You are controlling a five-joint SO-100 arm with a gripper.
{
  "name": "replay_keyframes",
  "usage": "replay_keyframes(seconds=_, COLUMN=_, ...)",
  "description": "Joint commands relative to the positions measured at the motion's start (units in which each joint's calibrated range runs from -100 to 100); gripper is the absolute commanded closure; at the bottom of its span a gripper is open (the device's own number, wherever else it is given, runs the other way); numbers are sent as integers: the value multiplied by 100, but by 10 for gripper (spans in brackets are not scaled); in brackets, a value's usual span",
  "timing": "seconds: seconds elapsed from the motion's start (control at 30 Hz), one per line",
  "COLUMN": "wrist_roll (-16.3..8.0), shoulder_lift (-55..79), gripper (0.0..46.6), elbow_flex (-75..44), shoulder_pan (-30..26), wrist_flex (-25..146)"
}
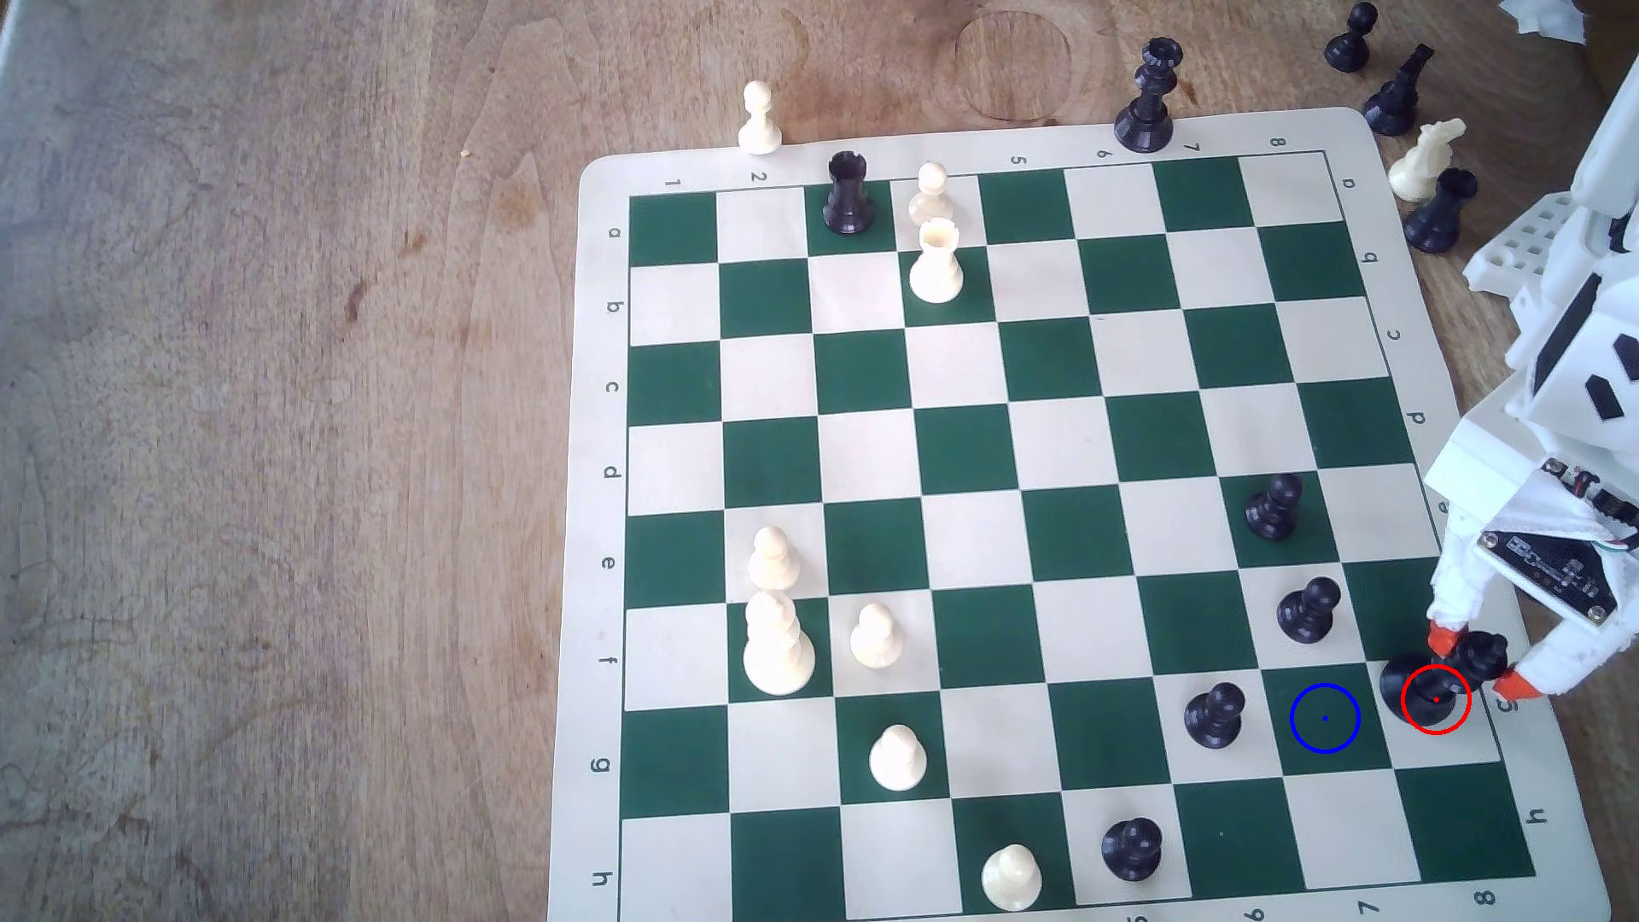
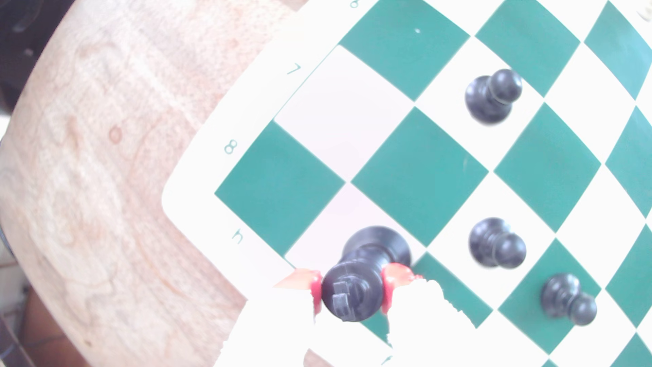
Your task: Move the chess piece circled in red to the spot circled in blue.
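The chess piece circled in red [image 1: 1412, 693] is a tall black piece on a cream square at the board's right edge in the exterior view, its base under the red ring. My gripper [image 1: 1477, 660] has its orange-red fingertips on both sides of the piece's crown. In the wrist view the red pads [image 2: 391, 282] press against the crown of the piece [image 2: 377, 240], so the gripper [image 2: 352, 293] is shut on it. The spot circled in blue [image 1: 1325, 718] is the bare dark green square just to the piece's left in the exterior view; in the wrist view it is this square [image 2: 420, 176].
Black pawns stand close by: one [image 1: 1308, 612] behind the blue spot, one [image 1: 1213, 714] on the square to its left, another [image 1: 1274, 507] further back. White pieces cluster at the board's left [image 1: 779, 647]. Captured pieces [image 1: 1441, 213] lie off the board at the back right.
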Motion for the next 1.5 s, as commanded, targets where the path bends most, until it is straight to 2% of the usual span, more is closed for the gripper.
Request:
replay_keyframes(seconds=0.0, wrist_roll=-5, shoulder_lift=-52, gripper=464, elbow_flex=-238, shoulder_pan=-46, wrist_flex=-11)
replay_keyframes(seconds=0.33, wrist_roll=24, shoulder_lift=-95, gripper=464, elbow_flex=-2460, shoulder_pan=126, wrist_flex=1406)
replay_keyframes(seconds=0.53, wrist_roll=24, shoulder_lift=398, gripper=464, elbow_flex=-3131, shoulder_pan=259, wrist_flex=1365)
replay_keyframes(seconds=0.9, wrist_roll=98, shoulder_lift=1399, gripper=464, elbow_flex=-2840, shoulder_pan=783, wrist_flex=554)
replay_keyframes(seconds=1.47, wrist_roll=78, shoulder_lift=1722, gripper=464, elbow_flex=-1925, shoulder_pan=532, wrist_flex=22)
